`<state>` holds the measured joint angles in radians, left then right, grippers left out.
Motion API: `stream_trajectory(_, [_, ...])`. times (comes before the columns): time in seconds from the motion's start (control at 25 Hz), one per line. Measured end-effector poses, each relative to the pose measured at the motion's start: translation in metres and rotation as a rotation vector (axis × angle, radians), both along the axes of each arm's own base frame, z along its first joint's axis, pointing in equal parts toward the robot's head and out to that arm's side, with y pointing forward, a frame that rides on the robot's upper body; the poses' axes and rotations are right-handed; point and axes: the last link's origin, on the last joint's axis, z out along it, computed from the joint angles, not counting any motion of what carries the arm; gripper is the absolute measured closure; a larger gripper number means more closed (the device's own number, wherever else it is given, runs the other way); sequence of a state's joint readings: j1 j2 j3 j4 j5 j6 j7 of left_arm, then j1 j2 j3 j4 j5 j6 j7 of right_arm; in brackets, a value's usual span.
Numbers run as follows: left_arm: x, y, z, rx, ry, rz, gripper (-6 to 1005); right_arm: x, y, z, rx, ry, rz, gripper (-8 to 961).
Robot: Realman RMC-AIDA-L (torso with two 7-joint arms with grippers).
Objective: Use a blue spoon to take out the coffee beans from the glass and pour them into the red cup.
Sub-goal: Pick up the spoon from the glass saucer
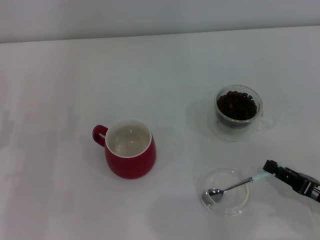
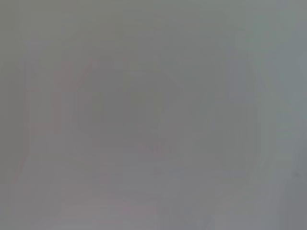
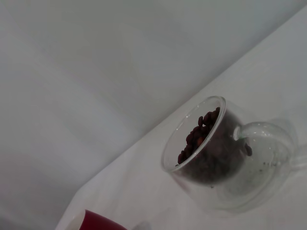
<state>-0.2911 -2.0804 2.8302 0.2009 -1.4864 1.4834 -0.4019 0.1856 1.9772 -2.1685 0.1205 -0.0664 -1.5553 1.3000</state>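
The right gripper (image 1: 268,170) comes in from the right edge of the white table (image 1: 60,80), near its front right corner, and its black tip meets the pale-blue handle end of the blue spoon (image 1: 231,187); whether the fingers are pinching that handle or only touching it cannot be told, since the tip is small and the rest of the arm is cut off by the picture's edge. The spoon lies tilted, its metal bowl resting inside a shallow clear dish (image 1: 240,202) while its handle reaches over the dish's rim toward the gripper. Farther toward the back of the table, near the right edge, stands the glass (image 1: 239,116), upright and filled with coffee beans (image 1: 237,104); the right wrist view shows the same glass (image 3: 225,158) and its beans (image 3: 196,136) close up, with the small clear handle at its side. The red cup (image 1: 130,150) stands upright near the table's middle, well apart from the spoon, and looks empty inside; only a red sliver of it (image 3: 98,221) shows in the right wrist view. The left gripper is out of sight, and the left wrist view gives only a grey blur.
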Motion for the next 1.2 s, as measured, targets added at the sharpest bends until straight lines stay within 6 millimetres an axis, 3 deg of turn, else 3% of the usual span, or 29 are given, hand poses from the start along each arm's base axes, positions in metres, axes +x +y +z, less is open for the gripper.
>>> stream_trajectory(0.4, [0.0,-0.001,0.0,0.0,0.001,0.002,103,0.001,-0.001,0.0,-0.007,0.008,-0.016,743])
stream_trajectory(1.2, [0.0,-0.001,-0.001,-0.001,-0.005,0.002,103,0.002,0.001,0.02,0.016,0.04,0.007,770])
